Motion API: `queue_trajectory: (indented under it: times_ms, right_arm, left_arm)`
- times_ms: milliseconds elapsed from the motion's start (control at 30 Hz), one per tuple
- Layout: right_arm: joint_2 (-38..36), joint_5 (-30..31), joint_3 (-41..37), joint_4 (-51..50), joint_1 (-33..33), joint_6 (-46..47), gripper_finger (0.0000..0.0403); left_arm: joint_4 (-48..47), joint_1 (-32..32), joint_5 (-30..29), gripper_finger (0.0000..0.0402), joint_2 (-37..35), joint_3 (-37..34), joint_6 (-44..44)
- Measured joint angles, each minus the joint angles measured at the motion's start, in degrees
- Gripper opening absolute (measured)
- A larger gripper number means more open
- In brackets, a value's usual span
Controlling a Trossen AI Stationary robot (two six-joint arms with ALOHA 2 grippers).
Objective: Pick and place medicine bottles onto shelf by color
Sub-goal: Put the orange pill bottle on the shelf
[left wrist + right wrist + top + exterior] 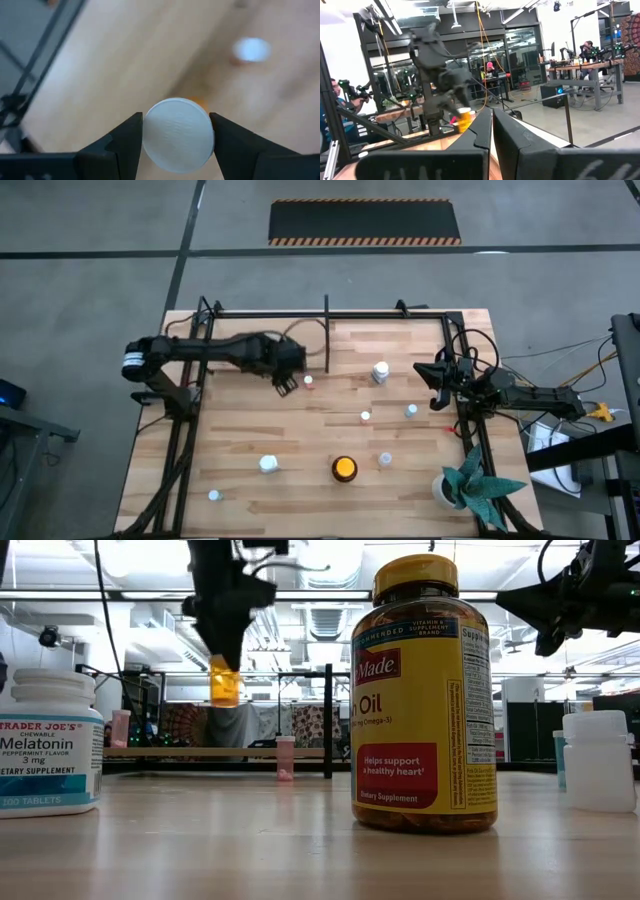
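Observation:
My left gripper (285, 386) is raised over the table's far left part, near the shelf (327, 316), and is shut on a small orange medicine bottle (224, 683) with a white cap. The shelf's black frame and divider post run along the far edge. Its wooden board (190, 752) carries one pink bottle (285, 757). Several small bottles (380, 372) and the amber jar (344, 468) stand upright on the table. My right gripper (437, 385) waits shut at the table's right side, holding nothing. My left gripper pinches the bottle's round white cap (177, 137) between its two fingers (131, 136), one on each side of the cap's rim. The fingers come from above, slanting down. The orange body (224, 690) hangs below them, roughly upright and clear of the table.
A white pot with a green plant (465, 485) stands at the near right corner. A Melatonin bottle (48, 740) and a white bottle (598, 758) stand near the low camera. Bare wood lies between the scattered bottles and below the shelf.

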Motion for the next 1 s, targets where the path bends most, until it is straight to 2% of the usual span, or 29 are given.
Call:
queue_trajectory:
  times_ms: [200,433,767,1000]
  right_arm:
    - [0.01,0.0,0.0,-0.09,-0.01,0.59,0.0009]
    - [0.02,-0.03,0.0,-0.2,0.0,1.16,0.0009]
    - [0.02,-0.07,0.0,-0.05,-0.02,1.03,0.0009]
    - [0.02,-0.04,0.0,-0.03,-0.01,0.47,0.0009]
  left_arm:
    - [2.52,8.31,-1.51,0.019,-5.15,-9.16,-4.96]
    - [11.79,12.61,-1.42,0.019,-10.62,-19.05,-7.52]
    - [11.88,13.07,-1.47,0.019,-10.81,-22.26,-6.54]
    - [11.96,13.23,-3.48,0.019,-10.36,-21.74,-3.93]
